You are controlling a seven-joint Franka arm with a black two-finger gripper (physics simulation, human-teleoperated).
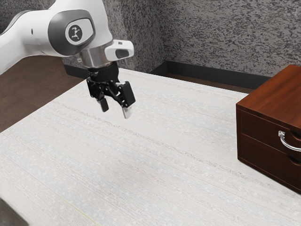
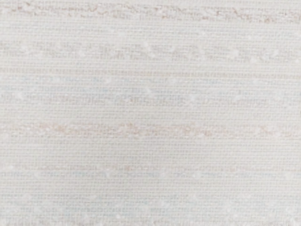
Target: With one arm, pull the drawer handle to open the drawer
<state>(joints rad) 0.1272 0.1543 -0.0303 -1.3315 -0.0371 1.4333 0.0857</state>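
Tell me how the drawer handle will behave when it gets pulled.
The handle looks like a curved bar of polished metal, so it is probably stiff and may be slippery to grip. It stands off the drawer front, so hooking behind it likely holds better. The cabinet stands free on the table and might slide rather than open.

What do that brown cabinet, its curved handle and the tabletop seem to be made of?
The cabinet looks like dark reddish wood, smooth and slightly glossy: soft sheen on top. Its handle appears to be polished metal, silvery with bright highlights. The tabletop seems covered in pale woven cloth, matte, with fine lengthwise streaks.
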